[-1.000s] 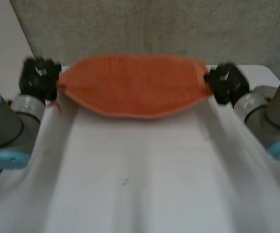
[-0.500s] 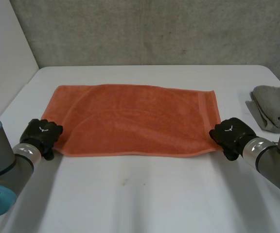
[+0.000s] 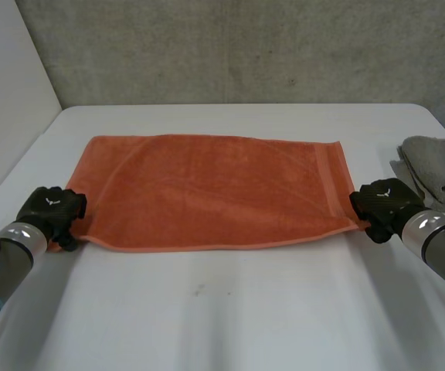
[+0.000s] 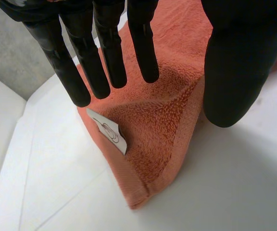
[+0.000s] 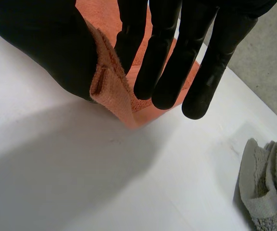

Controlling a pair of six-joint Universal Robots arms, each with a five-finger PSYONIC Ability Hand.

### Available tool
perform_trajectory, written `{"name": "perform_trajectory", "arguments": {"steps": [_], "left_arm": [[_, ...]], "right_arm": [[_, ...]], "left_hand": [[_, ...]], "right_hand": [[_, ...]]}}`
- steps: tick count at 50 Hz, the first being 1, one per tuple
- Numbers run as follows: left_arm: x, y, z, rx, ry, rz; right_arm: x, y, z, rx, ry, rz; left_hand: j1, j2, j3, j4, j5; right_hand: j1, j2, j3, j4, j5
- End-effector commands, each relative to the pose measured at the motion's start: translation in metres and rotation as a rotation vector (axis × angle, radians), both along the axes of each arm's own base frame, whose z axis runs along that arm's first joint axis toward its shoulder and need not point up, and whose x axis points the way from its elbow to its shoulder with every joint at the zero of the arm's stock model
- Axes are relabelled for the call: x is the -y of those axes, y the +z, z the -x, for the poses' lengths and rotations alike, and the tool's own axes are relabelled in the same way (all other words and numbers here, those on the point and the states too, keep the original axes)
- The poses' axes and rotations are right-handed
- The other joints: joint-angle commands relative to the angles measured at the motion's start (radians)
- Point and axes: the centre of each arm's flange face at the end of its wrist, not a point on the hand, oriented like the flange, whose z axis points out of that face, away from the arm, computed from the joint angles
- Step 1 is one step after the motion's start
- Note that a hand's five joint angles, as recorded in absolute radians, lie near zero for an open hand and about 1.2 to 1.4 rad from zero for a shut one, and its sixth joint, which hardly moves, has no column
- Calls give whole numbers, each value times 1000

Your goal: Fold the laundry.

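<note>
The orange towel (image 3: 215, 189) is spread on the white table (image 3: 230, 317) and looks to be still unfolded. The folds are likely left. Its near left corner is lying under the left hand (image 3: 51, 212), whose fingers are held straight and wide, with nothing gripped. Its near right corner is pinched up against the thumb of the right hand (image 3: 383, 202). A grey cloth (image 3: 439, 174) is heaped near that hand. Nothing is seen in the way.
</note>
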Motion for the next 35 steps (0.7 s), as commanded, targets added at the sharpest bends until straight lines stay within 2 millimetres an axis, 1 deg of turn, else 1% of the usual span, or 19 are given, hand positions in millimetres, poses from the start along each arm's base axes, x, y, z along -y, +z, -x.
{"name": "perform_trajectory", "arguments": {"steps": [1,8,10,12,13,14,15,19,22,23,25,27,28,30,31,34,35], "left_arm": [[4,-7,-2,-20,21,-24],[3,-9,-5,-16,32,-36],[1,-10,-5,-12,32,-41],[1,-10,-5,-8,30,-42],[1,-10,-5,-8,32,-44],[1,-9,-5,-8,32,-42],[0,-9,-5,-8,32,-42],[-1,-4,-7,-6,37,-37],[-7,7,-7,-3,38,-46],[-10,10,-7,-1,37,-51],[-19,21,-8,16,31,-71],[-26,30,-9,38,25,-77],[-34,38,-12,75,16,-89],[-46,43,-15,125,0,-119],[-59,46,-16,190,-34,-154],[-79,48,-17,288,-98,-203],[-91,48,-17,342,-135,-230]], "right_arm": [[0,-1,1,2,-4,-3],[3,-1,4,1,-20,10],[3,0,4,1,-20,12],[3,0,4,0,-20,12],[3,0,4,0,-20,10],[3,0,4,0,-20,10],[3,0,4,1,-22,10],[3,2,4,0,-23,12],[4,5,4,-9,-18,19],[2,10,5,-17,-18,10],[-3,16,6,-30,-8,-11],[-14,30,7,-77,21,-45],[-18,34,8,-100,34,-60],[-27,39,12,-158,56,-106],[-37,42,21,-227,82,-172],[-56,41,34,-345,144,-305],[-68,42,40,-409,196,-371]], "left_hand": [[111,122,121,124,129],[129,140,138,142,147],[228,239,238,241,246],[387,397,396,399,405],[611,622,620,624,629],[718,729,727,731,736],[774,785,783,787,792],[775,785,784,787,793],[775,785,784,787,793],[775,785,784,787,793],[775,785,784,787,793],[775,785,784,787,793],[775,785,784,787,793],[775,785,784,787,793],[775,785,784,787,793],[775,785,784,787,793],[775,785,784,787,793]], "right_hand": [[416,218,216,204,222],[416,218,216,204,222],[416,218,216,204,222],[416,218,216,204,222],[416,218,216,204,222],[416,218,216,204,222],[416,218,216,204,222],[416,218,216,204,222],[416,218,216,204,222],[416,218,216,204,222],[416,218,216,204,222],[416,218,216,204,222],[416,218,216,204,222],[416,218,216,204,222],[416,218,216,204,222],[416,218,216,204,222],[416,218,216,204,222]]}}
